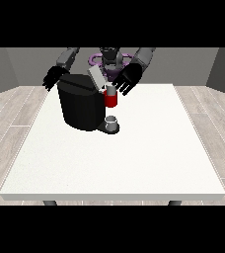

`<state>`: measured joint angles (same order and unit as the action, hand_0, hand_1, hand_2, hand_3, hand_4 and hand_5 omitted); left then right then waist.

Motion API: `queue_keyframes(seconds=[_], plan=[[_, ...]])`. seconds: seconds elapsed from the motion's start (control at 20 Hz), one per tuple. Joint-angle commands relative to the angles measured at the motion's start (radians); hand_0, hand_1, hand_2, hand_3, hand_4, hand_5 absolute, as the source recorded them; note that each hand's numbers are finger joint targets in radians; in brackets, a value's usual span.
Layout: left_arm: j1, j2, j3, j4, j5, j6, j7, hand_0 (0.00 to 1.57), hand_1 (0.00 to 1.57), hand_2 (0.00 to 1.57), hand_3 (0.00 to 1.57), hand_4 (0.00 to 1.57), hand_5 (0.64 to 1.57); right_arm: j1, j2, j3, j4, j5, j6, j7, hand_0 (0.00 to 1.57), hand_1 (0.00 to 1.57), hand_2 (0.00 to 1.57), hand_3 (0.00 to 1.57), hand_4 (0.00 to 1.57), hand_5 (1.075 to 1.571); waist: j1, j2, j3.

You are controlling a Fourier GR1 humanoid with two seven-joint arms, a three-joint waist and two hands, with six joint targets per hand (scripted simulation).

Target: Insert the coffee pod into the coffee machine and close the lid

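A black coffee machine [80,105] stands on the white table [134,158] at the far left of middle. Its grey lid [96,77] is tilted up and open. A red section [111,100] with a small grey pod-like top [111,90] shows at the machine's front right. A grey cup [112,122] sits on the machine's base below it. The hand at the view's right [127,79] hovers just right of the lid and above the red section, fingers spread. The hand at the view's left [54,76] hangs behind the machine's left top corner, fingers straight.
The robot's torso [110,62] is behind the machine at the table's far edge. The table's near and right parts stretch out white towards the camera. Grey walls and a wooden floor surround the table.
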<state>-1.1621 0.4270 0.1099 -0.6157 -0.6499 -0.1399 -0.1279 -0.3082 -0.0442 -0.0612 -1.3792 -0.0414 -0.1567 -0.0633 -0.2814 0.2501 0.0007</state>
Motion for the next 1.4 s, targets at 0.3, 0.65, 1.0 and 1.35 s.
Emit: queue_keyframes(seconds=[0.3, 0.65, 1.0, 1.35], plan=[[-0.003, -0.006, 0.022, 0.038, -0.004, 0.022, 0.002, 1.2, 1.2, 1.24, 1.14, 0.47, 1.571, -0.022, 0.027, 0.053, -0.059, 0.04, -0.044, 0.085, 0.0, 0.0, 0.0, 0.0, 0.4, 1.571, -0.03, 0.023, -0.0012], [-0.029, 0.004, 0.0, 0.016, -0.035, 0.002, 0.022, 1.12, 1.12, 1.16, 0.99, 0.44, 1.571, -0.025, -0.009, 0.017, -0.017, 0.019, -0.003, 0.022, 0.0, 0.0, 0.0, 0.0, 0.43, 1.571, -0.023, 0.027, -0.0005], [-0.022, 0.014, -0.011, 0.006, -0.047, -0.032, 0.005, 1.05, 1.05, 1.12, 0.96, 0.36, 1.571, -0.016, 0.024, 0.012, 0.012, 0.017, -0.041, 0.009, 0.0, 0.0, 0.0, 0.0, 0.47, 1.571, 0.018, -0.005, -0.0005], [0.009, 0.033, -0.046, 0.013, -0.091, -0.015, -0.084, 0.0, 0.0, 0.38, 0.11, 0.0, 1.571, -0.025, 0.022, 0.022, -0.012, 0.031, -0.044, -0.021, 0.0, 0.0, 0.0, 0.0, 0.37, 1.571, -0.001, 0.056, -0.0007]])
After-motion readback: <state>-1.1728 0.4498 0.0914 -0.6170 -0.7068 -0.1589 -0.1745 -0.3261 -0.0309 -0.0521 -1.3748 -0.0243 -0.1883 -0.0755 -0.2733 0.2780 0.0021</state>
